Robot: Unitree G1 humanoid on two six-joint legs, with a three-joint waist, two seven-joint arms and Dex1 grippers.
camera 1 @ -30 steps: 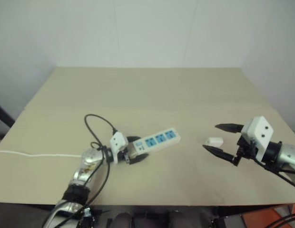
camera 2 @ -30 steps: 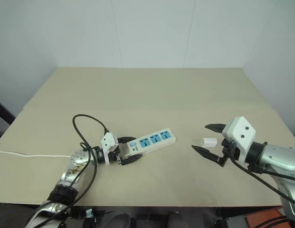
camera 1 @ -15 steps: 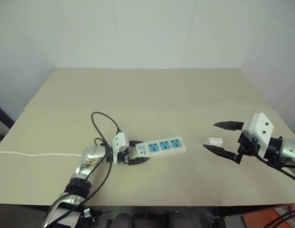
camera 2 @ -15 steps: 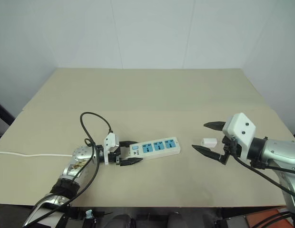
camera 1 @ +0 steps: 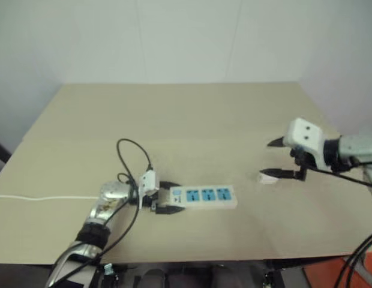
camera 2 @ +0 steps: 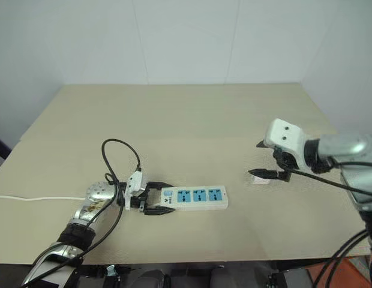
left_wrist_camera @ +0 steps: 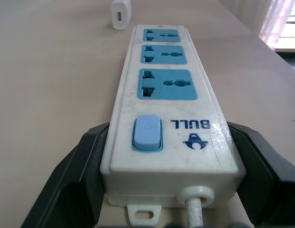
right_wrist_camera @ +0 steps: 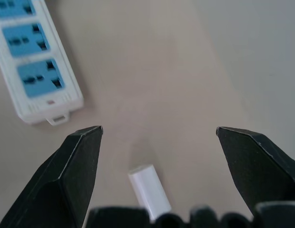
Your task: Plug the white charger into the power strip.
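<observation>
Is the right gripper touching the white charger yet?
Apart. In the right wrist view, the charger lies on the table between the right gripper's open fingers, clear of both.

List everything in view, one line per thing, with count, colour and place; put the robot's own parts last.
Power strip: one, white with three blue socket panels and a blue switch, lying on the table near its front edge, switch end between the left claw's fingers.
Strip cord: one, thin, white, running from the strip's switch end off the table's left edge.
White charger: one, white, on the table off the strip's far end, between the open fingers of the right claw.
Table: one, beige.
Walls: white, behind the table.
Left claw: one, black fingers closed around the strip's switch end.
Right claw: one, black fingers open, over the charger.
</observation>
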